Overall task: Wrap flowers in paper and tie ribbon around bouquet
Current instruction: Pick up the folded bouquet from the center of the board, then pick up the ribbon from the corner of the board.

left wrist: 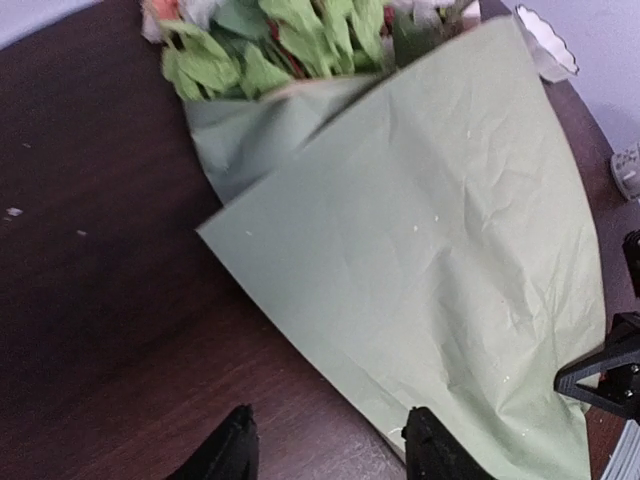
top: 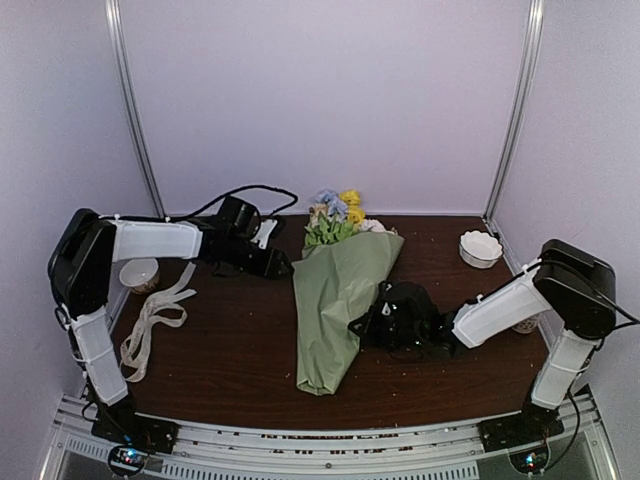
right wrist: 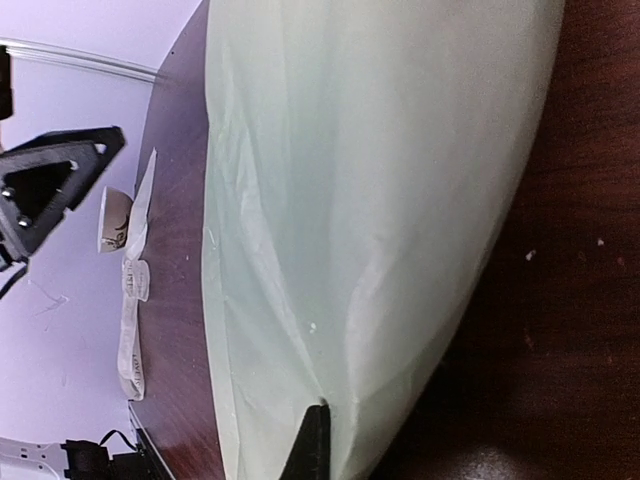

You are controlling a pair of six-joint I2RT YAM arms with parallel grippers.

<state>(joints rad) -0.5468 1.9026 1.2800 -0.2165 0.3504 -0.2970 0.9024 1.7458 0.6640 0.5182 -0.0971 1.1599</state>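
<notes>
The table (top: 230, 340) is dark brown wood. The bouquet (top: 335, 300) lies flat on it between the two grippers. Its long axis runs near to far, leaning a little. The narrow tip points toward the arm bases and the open mouth toward the back wall.

The paper (left wrist: 450, 260) shows its sage green side outward, creased, with one flap folded over the other. No print shows on it. The flowers (top: 335, 215) stick out of the far end, past both grippers: green leaves with blue, yellow and pale blooms.

The ribbon (top: 155, 320) lies loose in loops well behind the left gripper (left wrist: 330, 415), on the side away from the bouquet. Dark marks run along the ribbon, too small to read.

The left gripper points at the wide half of the bouquet. It is released, with bare table between its fingers (left wrist: 235, 450) and the paper's edge just ahead.

The right gripper (top: 360, 325) sits at the other edge, about halfway along the cone. It is clenched on the paper: one finger (right wrist: 315, 440) presses the sheet, and the other is hidden behind it.

A white bowl (top: 480, 248) stands well behind the right gripper, and a cup (top: 138, 273) behind the left.
</notes>
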